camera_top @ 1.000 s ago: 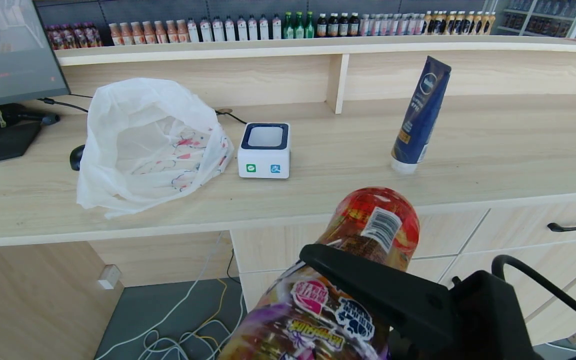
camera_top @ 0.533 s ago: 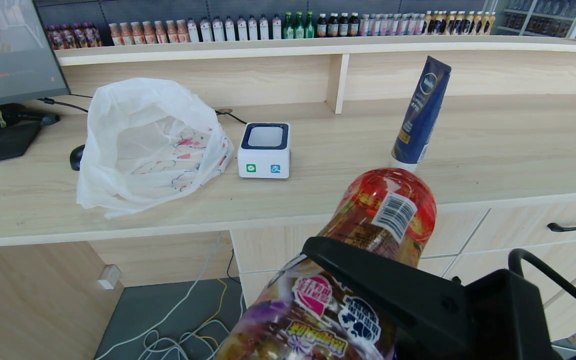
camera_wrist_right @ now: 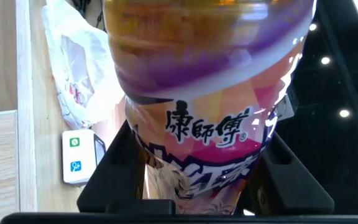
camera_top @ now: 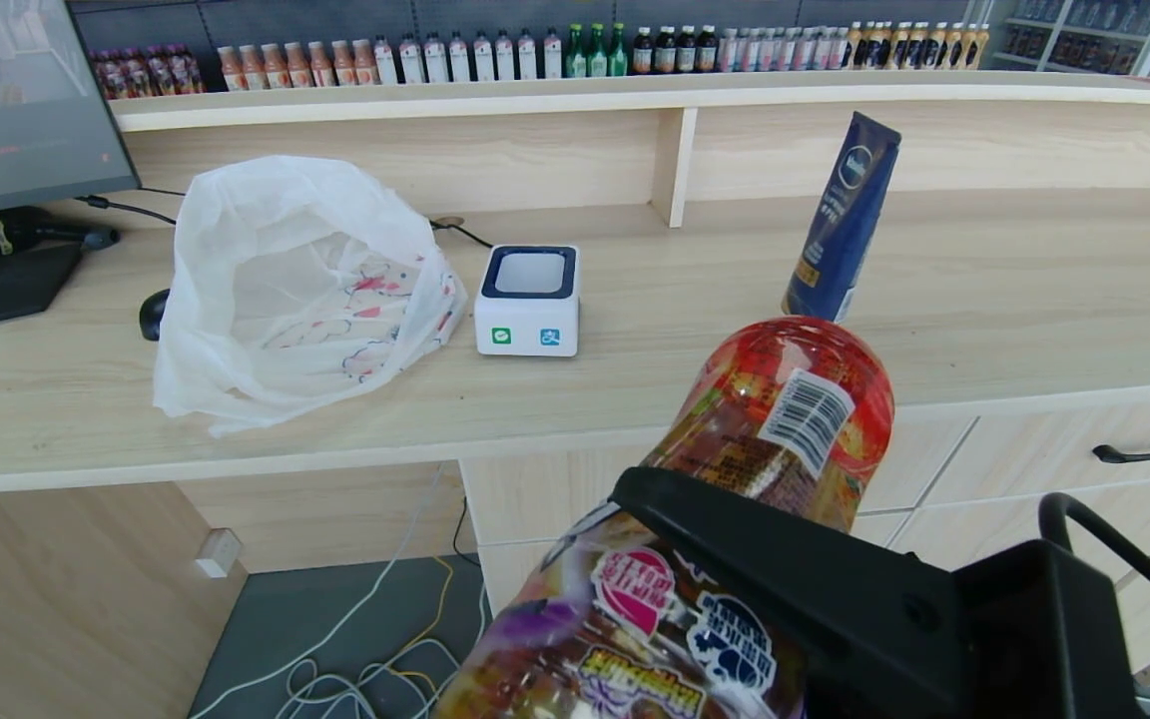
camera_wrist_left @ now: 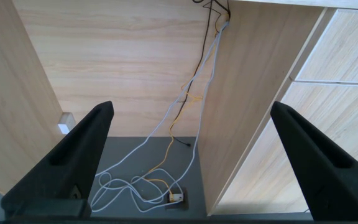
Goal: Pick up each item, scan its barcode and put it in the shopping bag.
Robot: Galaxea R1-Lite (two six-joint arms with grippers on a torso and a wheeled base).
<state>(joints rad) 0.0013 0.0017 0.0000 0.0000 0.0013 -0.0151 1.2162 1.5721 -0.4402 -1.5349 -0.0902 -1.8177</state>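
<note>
Scanning is the step you're on: right hand clamped tight round the bottle, lower right of frame and short of the bench, so next turn its barcode toward the scanner at centre.

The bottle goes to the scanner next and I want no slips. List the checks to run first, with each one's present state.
1. Right pincer shut on the bottle: ok.
2. Barcode turned toward the window of the scanner: not ok, it faces upward.
3. Scanner window uncovered: ok.
4. Clearance from the blue tube standing on the counter beyond the bottle: cannot tell.
5. Shopping bag mouth open: ok.
6. Left pincer open, empty, down beside the counter front: ok.
</note>
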